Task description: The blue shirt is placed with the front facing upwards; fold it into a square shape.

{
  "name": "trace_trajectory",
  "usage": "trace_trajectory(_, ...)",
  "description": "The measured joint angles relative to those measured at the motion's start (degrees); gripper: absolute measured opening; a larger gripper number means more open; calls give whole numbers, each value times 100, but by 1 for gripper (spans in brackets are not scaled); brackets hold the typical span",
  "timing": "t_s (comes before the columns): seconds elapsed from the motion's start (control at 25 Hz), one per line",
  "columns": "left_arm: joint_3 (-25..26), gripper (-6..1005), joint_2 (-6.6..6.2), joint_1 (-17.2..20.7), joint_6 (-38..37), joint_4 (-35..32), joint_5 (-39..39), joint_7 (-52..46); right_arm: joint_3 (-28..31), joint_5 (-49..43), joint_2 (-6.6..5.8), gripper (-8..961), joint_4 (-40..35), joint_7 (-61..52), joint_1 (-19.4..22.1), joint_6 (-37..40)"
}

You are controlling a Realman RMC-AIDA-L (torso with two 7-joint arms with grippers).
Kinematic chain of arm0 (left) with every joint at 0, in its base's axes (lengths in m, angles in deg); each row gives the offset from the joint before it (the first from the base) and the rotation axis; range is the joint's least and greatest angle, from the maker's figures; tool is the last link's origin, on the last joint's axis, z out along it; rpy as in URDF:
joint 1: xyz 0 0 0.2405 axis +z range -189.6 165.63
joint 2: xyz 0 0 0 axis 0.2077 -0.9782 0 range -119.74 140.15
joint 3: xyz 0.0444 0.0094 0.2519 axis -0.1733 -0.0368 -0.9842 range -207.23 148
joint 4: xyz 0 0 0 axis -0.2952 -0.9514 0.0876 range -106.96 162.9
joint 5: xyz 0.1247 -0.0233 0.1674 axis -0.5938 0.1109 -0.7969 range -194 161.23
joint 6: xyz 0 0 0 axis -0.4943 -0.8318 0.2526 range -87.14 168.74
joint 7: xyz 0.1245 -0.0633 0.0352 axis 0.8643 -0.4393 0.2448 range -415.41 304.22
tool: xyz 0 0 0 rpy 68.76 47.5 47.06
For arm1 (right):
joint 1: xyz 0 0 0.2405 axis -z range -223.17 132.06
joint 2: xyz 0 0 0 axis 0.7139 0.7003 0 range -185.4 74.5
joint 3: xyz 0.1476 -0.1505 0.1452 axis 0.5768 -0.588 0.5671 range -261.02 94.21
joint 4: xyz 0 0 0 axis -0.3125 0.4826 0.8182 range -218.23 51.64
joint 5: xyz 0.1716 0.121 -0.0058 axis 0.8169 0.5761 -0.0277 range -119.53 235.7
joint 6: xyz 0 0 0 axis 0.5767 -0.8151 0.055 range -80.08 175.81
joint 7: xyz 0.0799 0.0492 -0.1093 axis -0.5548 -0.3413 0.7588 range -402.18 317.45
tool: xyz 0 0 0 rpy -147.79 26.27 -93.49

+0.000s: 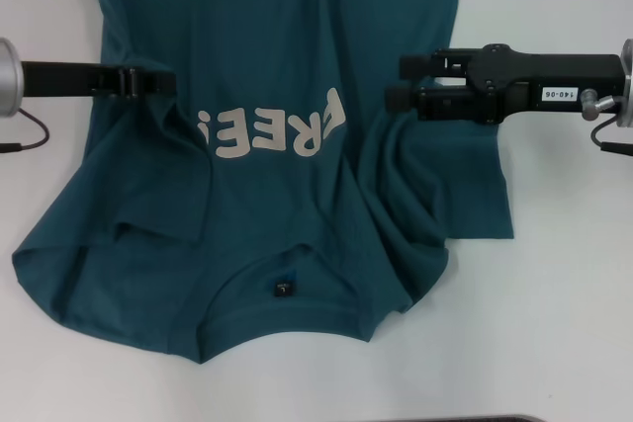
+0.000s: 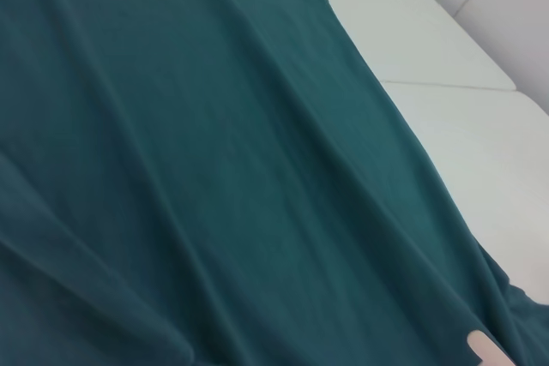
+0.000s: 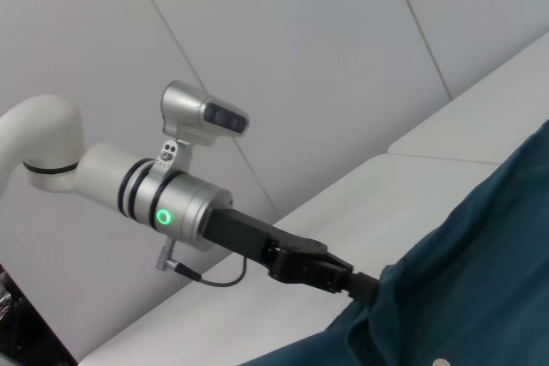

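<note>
I see the blue shirt [image 1: 277, 76] spread front-up on the white worktop [image 1: 554, 323], collar nearest me, "FREE" lettering [image 1: 272, 132] upside down. My left gripper [image 1: 163, 79] has its fingers closed on fabric at the shirt's left edge. My right gripper [image 1: 396, 91] meets the right edge; its fingers are open.

Rumpled teal blue shirt [image 1: 277, 66] front-up on white table, "FREE" lettering showing, collar nearest the robot.
</note>
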Motion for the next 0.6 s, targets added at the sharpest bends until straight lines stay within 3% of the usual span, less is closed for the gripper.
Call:
trace_trajectory(0.44,-112,61,-13,176,392,-150,-10,-18,-17,0,10,759,0,-10,9,50)
trace_trajectory(0.56,-70,276,-51,287,412,-130,16,-19,-13,0,17,759,0,4,9,51)
trace_trajectory(0.6,-67,297,-55,310,412,-117,18,-19,-11,0,18,759,0,4,9,51)
